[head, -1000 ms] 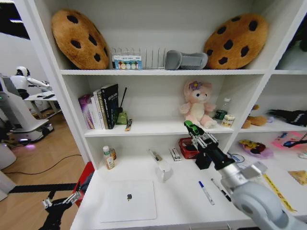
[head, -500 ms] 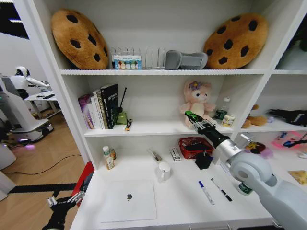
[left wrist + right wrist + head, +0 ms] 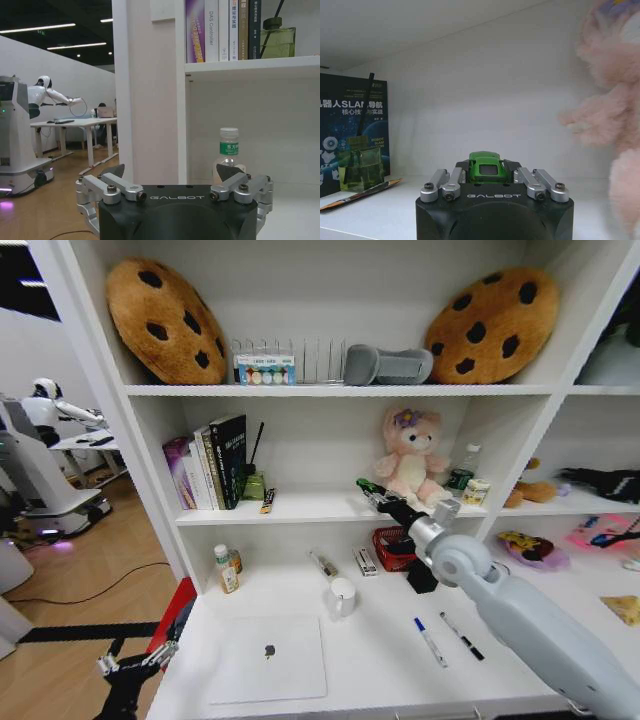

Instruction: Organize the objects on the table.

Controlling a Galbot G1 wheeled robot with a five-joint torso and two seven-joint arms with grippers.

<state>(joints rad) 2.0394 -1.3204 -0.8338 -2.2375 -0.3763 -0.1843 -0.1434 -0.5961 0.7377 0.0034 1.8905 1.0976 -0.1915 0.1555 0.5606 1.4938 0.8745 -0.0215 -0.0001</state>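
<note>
My right gripper reaches over the middle shelf, shut on the tiny green toy car. In the right wrist view the car sits between the fingers of that gripper, just above the shelf board. On the white table lie the silver laptop at the front left, and the blue-capped marker and the black pen at the front right. My left gripper hangs low beside the table's left end; in its wrist view it is open and holds nothing.
On the middle shelf, books and a green diffuser bottle stand left of the right gripper, a pink plush right of it. A white mug, a red wire basket and a small bottle stand at the table's back.
My right arm has swung left and slightly down from above the red basket to the middle shelf, carrying the green car. The left arm has hardly moved.
</note>
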